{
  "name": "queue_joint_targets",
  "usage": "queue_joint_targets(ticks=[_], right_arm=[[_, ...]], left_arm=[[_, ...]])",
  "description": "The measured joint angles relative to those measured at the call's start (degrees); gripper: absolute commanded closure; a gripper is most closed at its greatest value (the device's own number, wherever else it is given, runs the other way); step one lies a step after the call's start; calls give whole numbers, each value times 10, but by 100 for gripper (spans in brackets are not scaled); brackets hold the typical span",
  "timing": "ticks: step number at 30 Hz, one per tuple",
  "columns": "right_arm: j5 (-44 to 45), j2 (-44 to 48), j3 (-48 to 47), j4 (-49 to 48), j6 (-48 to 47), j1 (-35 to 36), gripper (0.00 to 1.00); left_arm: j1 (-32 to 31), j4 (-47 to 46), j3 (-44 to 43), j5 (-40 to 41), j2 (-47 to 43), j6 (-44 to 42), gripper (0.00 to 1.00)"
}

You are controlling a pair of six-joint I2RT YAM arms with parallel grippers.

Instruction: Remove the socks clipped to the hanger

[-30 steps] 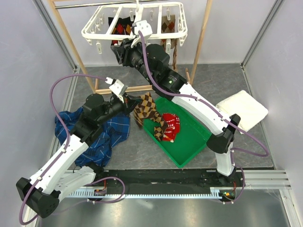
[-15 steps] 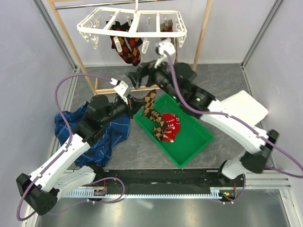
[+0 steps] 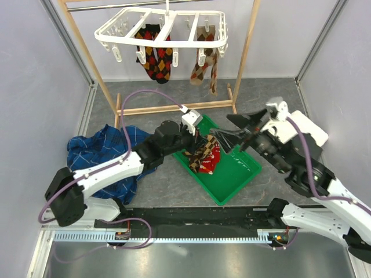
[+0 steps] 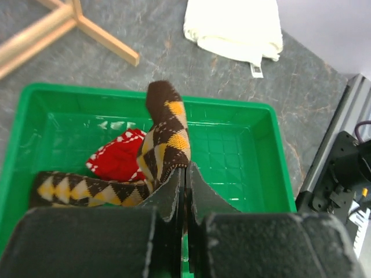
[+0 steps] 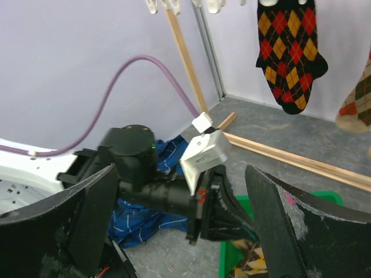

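Note:
The white hanger (image 3: 168, 41) hangs from the rack's top bar. A black-red-yellow argyle sock (image 3: 155, 55) (image 5: 288, 52) and a brown-and-tan argyle sock (image 3: 203, 63) are clipped to it. My left gripper (image 3: 196, 139) (image 4: 185, 171) is low over the green tray (image 3: 235, 176) (image 4: 255, 150), shut on the end of another brown-and-tan argyle sock (image 3: 200, 153) (image 4: 165, 124). That sock drapes over a red patterned sock (image 3: 211, 157) (image 4: 119, 156) in the tray. My right gripper (image 3: 231, 130) (image 5: 181, 168) is wide open and empty above the tray's far right side, facing the left gripper.
The wooden rack's base bar (image 3: 174, 108) crosses the floor behind the tray. A blue plaid cloth (image 3: 98, 156) (image 5: 145, 202) lies at the left. A white folded cloth (image 3: 316, 130) (image 4: 232, 26) lies at the right, partly under my right arm.
My right arm has drawn back from the hanger down to the tray's right side, and its jaws have opened wide. My left gripper has carried the brown-and-tan sock rightward over the tray.

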State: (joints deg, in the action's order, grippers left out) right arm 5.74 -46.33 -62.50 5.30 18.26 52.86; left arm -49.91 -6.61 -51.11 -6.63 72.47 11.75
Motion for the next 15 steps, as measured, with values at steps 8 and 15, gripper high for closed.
queue_joint_targets(ticks=[8, 15], right_arm=[[83, 144, 78, 51, 25, 0, 2], [146, 151, 88, 96, 26, -1, 2]], left_arm=[[-3, -59, -3, 24, 96, 47, 52], [-3, -55, 1, 23, 85, 65, 32]])
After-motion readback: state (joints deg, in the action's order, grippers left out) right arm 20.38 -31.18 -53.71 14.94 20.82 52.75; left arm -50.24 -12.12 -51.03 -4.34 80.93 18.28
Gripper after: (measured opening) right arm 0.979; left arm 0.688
